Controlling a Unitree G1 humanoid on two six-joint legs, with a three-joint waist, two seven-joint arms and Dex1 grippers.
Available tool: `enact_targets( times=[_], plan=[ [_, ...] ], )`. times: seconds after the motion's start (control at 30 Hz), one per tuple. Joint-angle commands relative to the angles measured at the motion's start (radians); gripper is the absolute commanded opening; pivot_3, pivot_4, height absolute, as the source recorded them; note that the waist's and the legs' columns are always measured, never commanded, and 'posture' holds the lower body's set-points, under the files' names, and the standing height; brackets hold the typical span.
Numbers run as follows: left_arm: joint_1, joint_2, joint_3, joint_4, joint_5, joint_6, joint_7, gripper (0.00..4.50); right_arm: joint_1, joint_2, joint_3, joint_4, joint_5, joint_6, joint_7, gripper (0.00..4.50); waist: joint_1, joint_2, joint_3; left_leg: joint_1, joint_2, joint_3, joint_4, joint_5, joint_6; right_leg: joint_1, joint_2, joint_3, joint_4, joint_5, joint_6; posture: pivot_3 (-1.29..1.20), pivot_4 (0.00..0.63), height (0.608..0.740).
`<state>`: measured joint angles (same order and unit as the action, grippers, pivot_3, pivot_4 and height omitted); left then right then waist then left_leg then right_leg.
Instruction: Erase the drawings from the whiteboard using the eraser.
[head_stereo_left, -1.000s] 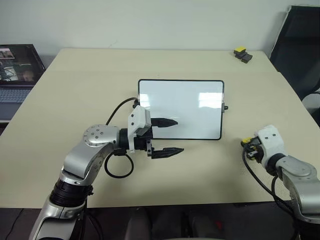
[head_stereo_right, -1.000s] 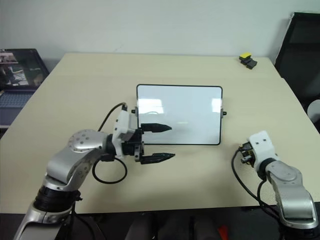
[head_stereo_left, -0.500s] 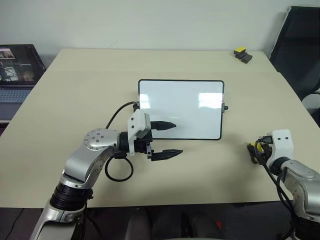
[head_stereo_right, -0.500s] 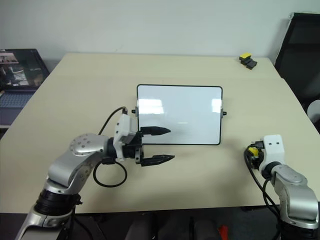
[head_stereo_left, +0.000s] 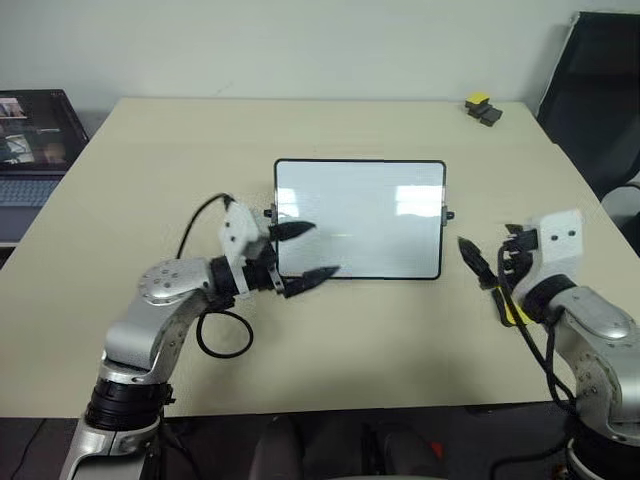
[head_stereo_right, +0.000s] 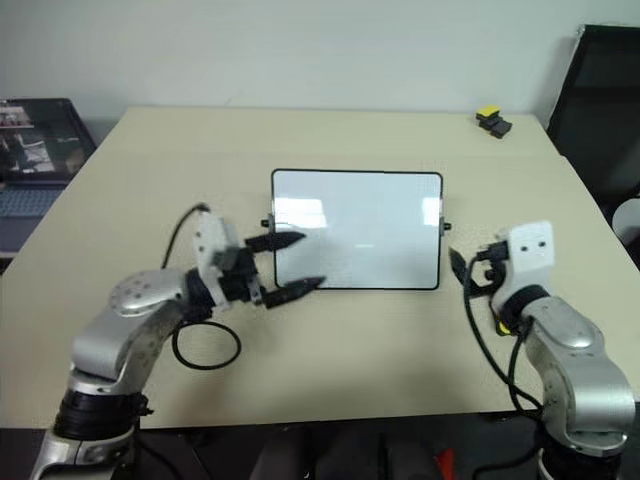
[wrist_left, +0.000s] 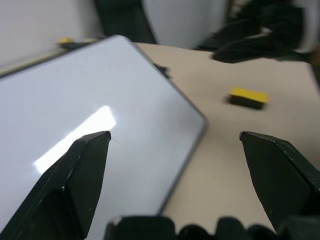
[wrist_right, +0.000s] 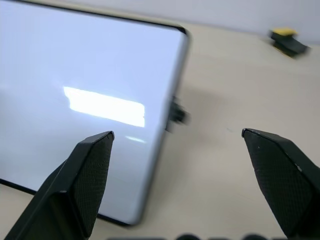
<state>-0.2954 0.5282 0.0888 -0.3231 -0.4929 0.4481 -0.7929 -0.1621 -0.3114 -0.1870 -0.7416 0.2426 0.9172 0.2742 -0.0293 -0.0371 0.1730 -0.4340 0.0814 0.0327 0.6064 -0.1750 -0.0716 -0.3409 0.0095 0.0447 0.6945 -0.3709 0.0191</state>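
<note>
Both grippers stand with their black fingers spread apart and nothing between them. On the robot's right side, the right gripper (head_stereo_right: 462, 272) is lifted above the table (head_stereo_left: 330, 125), just beside the right short edge of the whiteboard (head_stereo_left: 360, 215), and its fingers point toward that edge. In the right wrist view its two fingers (wrist_right: 80, 175) are wide apart, and between them are the board's right edge with its small black knob (wrist_right: 177, 112) and bare table.

Under the right arm, the eraser (wrist_left: 248, 96) lies flat on the table, a small yellow block that is free, with no finger touching it. In the head view only a yellow piece of it (head_stereo_left: 517, 313) shows, partly hidden by the black cable and the wrist.

On the left side, the left gripper (head_stereo_left: 305, 250) is also released. It is near the lower left corner of the whiteboard, one finger over the white surface and the other over the bottom frame. In the left wrist view its fingers (wrist_left: 75, 175) frame the board's lower right corner.

The whiteboard lies in the middle of the table. Its surface looks clean, with only light reflections; I cannot find any drawing on it.

At the far right corner of the table stands a black block with a yellow top (head_stereo_left: 484, 108). A laptop (head_stereo_left: 35, 140) sits beside the table on the left.
</note>
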Motion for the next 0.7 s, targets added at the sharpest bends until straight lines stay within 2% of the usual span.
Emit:
enact_targets(
  times=[0.03, 0.17, 0.23, 0.33, 0.53, 0.7],
  plan=[
    [0.066, -0.065, 0.075, -0.100, -0.004, -0.040, 0.136, 4.50, 0.083, 0.038, 0.103, 0.034, -0.061, -0.242, -0.013, 4.46, 0.004, 0.000, 0.000, -0.001, -0.001, 0.000, 0.000, 0.000, 0.000, 0.000, -0.001, 0.000, -0.001, 0.000, 0.000, 0.00, 0.150, 0.740],
    [0.225, -0.163, 0.142, -0.173, 0.058, -0.121, 0.289, 4.50, 0.271, 0.102, 0.177, 0.117, -0.113, -0.586, -0.005, 4.46, 0.003, 0.000, -0.001, -0.001, -0.001, 0.000, 0.000, 0.000, 0.000, 0.001, -0.002, 0.000, -0.003, 0.000, 0.000, 0.00, 0.150, 0.740],
    [0.342, -0.203, 0.158, -0.172, 0.154, -0.255, 0.333, 4.50, 0.386, 0.143, 0.192, 0.170, -0.081, -0.833, 0.061, 4.46, 0.002, 0.000, -0.001, 0.000, 0.000, 0.000, 0.000, -0.001, 0.000, 0.003, -0.002, 0.000, -0.004, 0.000, 0.000, 0.00, 0.150, 0.740],
    [0.482, -0.261, 0.184, -0.120, 0.264, -0.429, 0.404, 4.50, 0.518, 0.159, 0.206, 0.257, -0.056, -1.068, 0.140, 4.46, -0.003, 0.000, -0.001, 0.002, 0.000, 0.000, -0.001, -0.001, 0.000, 0.004, -0.002, 0.000, -0.005, 0.000, 0.000, 0.00, 0.150, 0.740],
    [0.585, -0.314, 0.195, -0.101, 0.300, -0.522, 0.466, 4.50, 0.534, 0.142, 0.185, 0.415, -0.053, -1.198, 0.157, 4.46, -0.001, -0.001, -0.001, 0.007, 0.001, 0.000, 0.000, 0.000, 0.003, 0.007, -0.005, -0.002, -0.004, 0.000, 0.001, 0.00, 0.150, 0.740],
    [0.572, -0.319, 0.210, -0.117, 0.311, -0.517, 0.525, 4.50, 0.518, 0.112, 0.186, 0.488, -0.021, -1.208, 0.195, 4.46, 0.001, -0.002, -0.002, 0.012, 0.001, 0.000, 0.000, 0.000, 0.003, 0.008, -0.007, -0.001, -0.003, 0.000, 0.001, 0.00, 0.150, 0.740]
  ],
)
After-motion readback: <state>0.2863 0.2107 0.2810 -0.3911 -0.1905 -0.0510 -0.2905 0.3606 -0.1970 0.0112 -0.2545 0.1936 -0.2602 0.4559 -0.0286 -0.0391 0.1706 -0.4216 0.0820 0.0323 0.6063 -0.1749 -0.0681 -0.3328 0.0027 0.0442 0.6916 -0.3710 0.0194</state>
